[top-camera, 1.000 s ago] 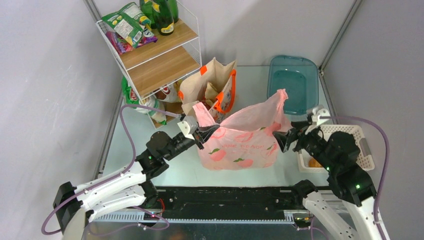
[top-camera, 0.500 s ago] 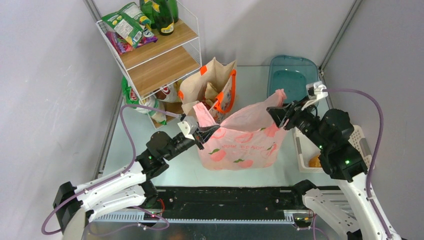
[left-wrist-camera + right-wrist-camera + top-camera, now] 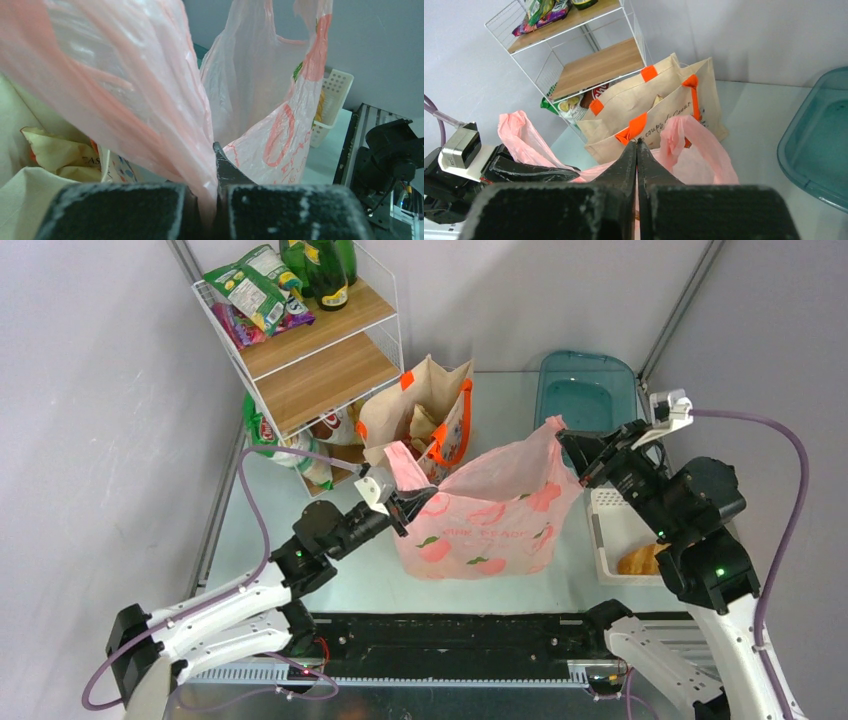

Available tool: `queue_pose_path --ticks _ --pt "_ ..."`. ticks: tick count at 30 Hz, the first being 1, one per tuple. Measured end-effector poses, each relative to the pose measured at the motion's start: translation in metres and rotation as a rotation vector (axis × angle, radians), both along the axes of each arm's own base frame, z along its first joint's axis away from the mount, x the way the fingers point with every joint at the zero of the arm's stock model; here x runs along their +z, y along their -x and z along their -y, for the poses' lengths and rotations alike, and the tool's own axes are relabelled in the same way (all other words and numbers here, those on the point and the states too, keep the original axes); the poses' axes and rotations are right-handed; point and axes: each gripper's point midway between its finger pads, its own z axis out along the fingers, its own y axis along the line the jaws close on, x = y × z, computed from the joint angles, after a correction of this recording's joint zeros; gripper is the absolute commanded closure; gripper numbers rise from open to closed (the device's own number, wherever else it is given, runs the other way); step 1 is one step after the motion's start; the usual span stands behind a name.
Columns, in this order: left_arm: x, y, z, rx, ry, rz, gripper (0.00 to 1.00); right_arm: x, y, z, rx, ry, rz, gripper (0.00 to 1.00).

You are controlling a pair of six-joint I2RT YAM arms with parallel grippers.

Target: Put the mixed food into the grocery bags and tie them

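The pink grocery bag (image 3: 480, 525) stands at the table's middle, stretched between both arms. My left gripper (image 3: 405, 508) is shut on its left handle; in the left wrist view the pink plastic (image 3: 150, 100) runs down between the fingers of that gripper (image 3: 212, 155). My right gripper (image 3: 578, 462) is shut at the bag's upper right edge, with a sliver of pink between its closed fingers (image 3: 637, 142) and the handle loop (image 3: 704, 150) just to their right. The beige tote (image 3: 425, 415) with orange handles stands behind. One bread roll (image 3: 640, 560) lies in the white basket (image 3: 610, 505). The pink bag's contents are hidden.
A white wire shelf (image 3: 310, 350) with dark green bottles (image 3: 325, 275) and snack packets stands at the back left. A teal tray (image 3: 585, 405) sits at the back right, behind the basket. More packets lie under the shelf (image 3: 290, 445).
My right gripper has risen from beside the basket to the pink bag's upper right edge and gone from open to shut there. The left arm has held still.
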Motion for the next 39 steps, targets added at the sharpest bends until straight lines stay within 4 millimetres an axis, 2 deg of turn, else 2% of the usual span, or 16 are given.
queue_pose_path --ticks 1,2,4,8,13,20,23,26,29,31,32,33,34,36,39 --pt "0.002 -0.001 -0.001 0.009 0.005 -0.009 1.00 0.003 0.002 0.002 -0.007 -0.007 0.003 0.97" --pt "0.003 -0.001 -0.003 0.015 0.012 -0.016 1.00 0.005 0.005 0.005 -0.013 -0.013 0.007 0.81" --pt "0.007 0.001 -0.007 0.020 0.025 -0.022 1.00 0.007 0.010 0.009 -0.023 -0.026 0.007 0.59" --pt "0.014 0.006 -0.012 0.017 0.050 -0.023 1.00 0.017 0.020 0.019 -0.054 -0.041 0.021 0.50" --pt "0.012 0.006 -0.012 0.016 0.046 -0.038 1.00 0.016 0.014 0.023 -0.096 -0.040 -0.029 0.39" --pt "0.007 0.006 -0.010 0.015 0.033 -0.055 1.00 -0.025 -0.015 0.017 -0.143 0.026 -0.195 0.35" --pt "0.008 0.005 -0.009 0.015 0.032 -0.055 1.00 -0.034 -0.023 0.014 -0.149 0.043 -0.227 0.34" --pt "0.007 0.004 -0.009 0.015 0.028 -0.058 1.00 -0.040 -0.028 0.007 -0.136 0.057 -0.248 0.36" --pt "0.005 0.004 -0.008 0.015 0.022 -0.062 1.00 -0.043 -0.033 -0.001 -0.120 0.065 -0.257 0.43" --pt "0.004 0.003 -0.007 0.015 0.020 -0.063 1.00 -0.046 -0.037 -0.004 -0.124 0.071 -0.263 0.57" --pt "0.004 0.003 -0.007 0.015 0.019 -0.064 1.00 -0.047 -0.040 -0.006 -0.126 0.076 -0.266 0.71" --pt "0.003 0.003 -0.007 0.015 0.018 -0.064 1.00 -0.049 -0.042 -0.007 -0.129 0.077 -0.271 0.78" --pt "0.003 0.003 -0.007 0.015 0.016 -0.066 1.00 -0.049 -0.043 -0.008 -0.134 0.080 -0.271 0.92" --pt "0.005 0.003 -0.007 0.016 0.015 -0.066 1.00 -0.050 -0.046 -0.009 -0.146 0.079 -0.272 1.00" --pt "0.010 0.003 -0.009 0.021 0.019 -0.064 1.00 -0.040 -0.042 -0.008 -0.157 0.048 -0.245 1.00"
